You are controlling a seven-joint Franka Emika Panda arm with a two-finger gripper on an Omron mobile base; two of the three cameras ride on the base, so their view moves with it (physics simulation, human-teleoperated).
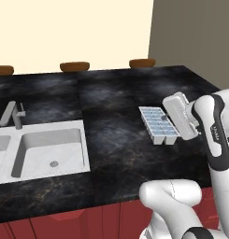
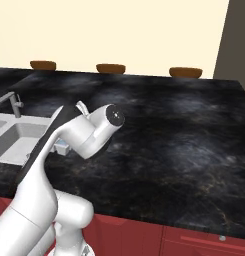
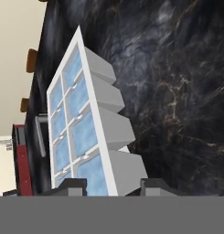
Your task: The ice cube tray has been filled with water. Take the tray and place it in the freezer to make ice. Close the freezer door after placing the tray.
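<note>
tray work on the dark marbled counter (image 1: 111, 121): the ice cube tray (image 1: 157, 124) sits toward 3 o'clock in the left base view, its two rows of pale blue cells running from about 11 toward 5, the right long side beside the robot's white hand. whether it rests on the stone or is raised clear of it, i cannot tell from that side. in the hand view the tray (image 3: 81, 132) reaches from 6 o'clock up to about 12, leaning slightly, with its white cell walls stepping out on the 3 o'clock side. the gripper (image 3: 112, 185) straddles the tray's right long rim, one dark fingertip (image 3: 70, 185) against the blue-celled side and the other on the walled side, so the jaws look set over one long side of the tray.

a white double sink (image 1: 50, 151) lies at 9 o'clock in the left base view, well apart from the tray, with a grey faucet (image 1: 12, 114) behind it. three brown stools (image 1: 75, 66) stand behind the counter's far edge near 12 o'clock. red cabinet fronts (image 1: 64, 226) run below the counter at 6.
</note>
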